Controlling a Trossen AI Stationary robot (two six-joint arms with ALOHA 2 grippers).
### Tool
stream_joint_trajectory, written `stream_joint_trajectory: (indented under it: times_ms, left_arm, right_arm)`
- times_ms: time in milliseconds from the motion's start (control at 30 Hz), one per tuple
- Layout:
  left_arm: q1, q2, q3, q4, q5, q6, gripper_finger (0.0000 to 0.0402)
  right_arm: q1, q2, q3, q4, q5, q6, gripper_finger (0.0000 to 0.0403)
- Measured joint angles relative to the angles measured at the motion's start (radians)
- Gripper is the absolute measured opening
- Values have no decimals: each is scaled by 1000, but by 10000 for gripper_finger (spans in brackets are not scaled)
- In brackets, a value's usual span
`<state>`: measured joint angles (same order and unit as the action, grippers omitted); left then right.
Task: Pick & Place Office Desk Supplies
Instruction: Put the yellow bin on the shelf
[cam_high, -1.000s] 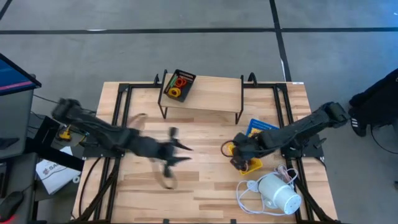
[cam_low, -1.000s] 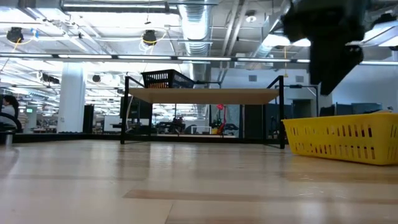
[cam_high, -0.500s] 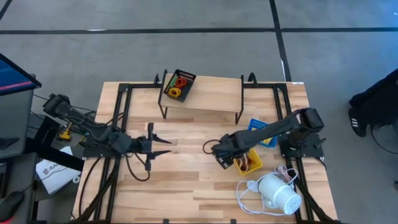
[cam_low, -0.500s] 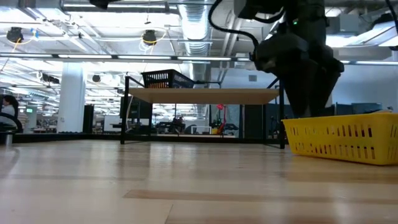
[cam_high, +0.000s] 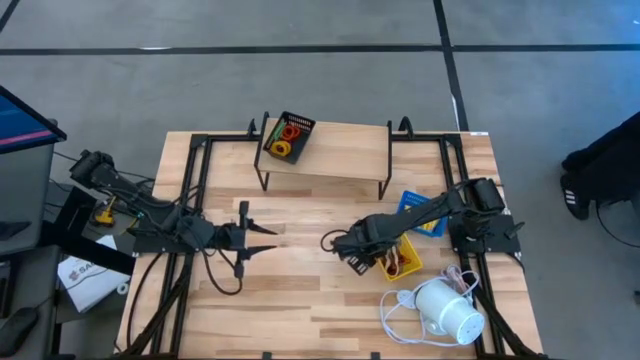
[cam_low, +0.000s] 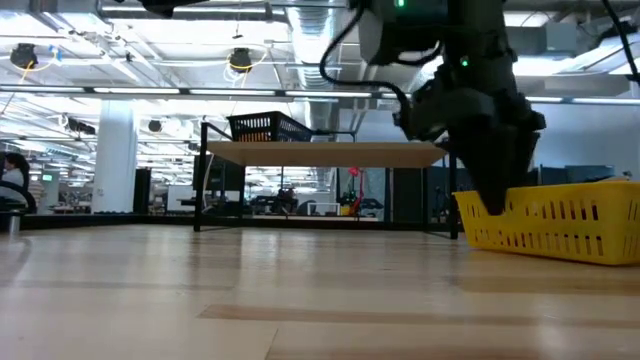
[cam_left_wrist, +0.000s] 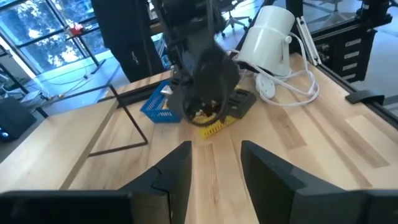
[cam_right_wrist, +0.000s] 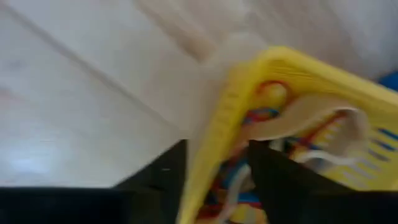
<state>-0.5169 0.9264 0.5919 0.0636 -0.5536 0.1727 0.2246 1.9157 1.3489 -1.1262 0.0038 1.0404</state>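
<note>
Coloured rubber bands and tan pieces lie in the yellow tray (cam_high: 402, 260), also seen in the right wrist view as the yellow tray (cam_right_wrist: 249, 93). More bands (cam_high: 288, 132) sit in the black mesh tray (cam_high: 300, 122) on the raised shelf. My right gripper (cam_high: 350, 254) is open and points down at the yellow tray's left wall, one finger on each side of it. My left gripper (cam_high: 268, 240) is open and empty, high over the table's left half, pointing toward the right arm. My right gripper (cam_right_wrist: 217, 180) stands astride the yellow tray's left wall (cam_right_wrist: 227, 124), coming from above, one finger inside and one outside. I cannot tell whether either finger touches the wall. The tray rests flat on the table.
The blue tray (cam_high: 420, 208) sits just behind the yellow one. The white cylindrical device (cam_high: 448, 310) and its cord (cam_high: 398, 308) lie at the near right. The shelf (cam_high: 340, 150) stands at the far middle. Bare wood (cam_high: 300, 290) lies between the two arms.
My left gripper has drawn back toward the table's left edge and settled there. My right gripper has moved from over the yellow tray toward the table's left and come down at the tray's left wall. The tray has stayed in place.
</note>
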Motion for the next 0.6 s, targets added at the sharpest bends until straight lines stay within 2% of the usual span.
stream_joint_trajectory:
  times_ms: [133,200,367,600]
  left_arm:
    - [0,0,0,8,0,-5,131]
    - [-4,0,0,20,0,-5,131]
    - [-21,0,1,31,0,-3,131]
    - [-21,0,1,43,0,4,130]
  right_arm:
    - [-15,13,0,31,-4,-56,51]
    - [-22,12,0,42,-3,-95,15]
    - [-26,10,37,51,-3,-97,7]
    - [-6,9,223,-76,56,-115,5]
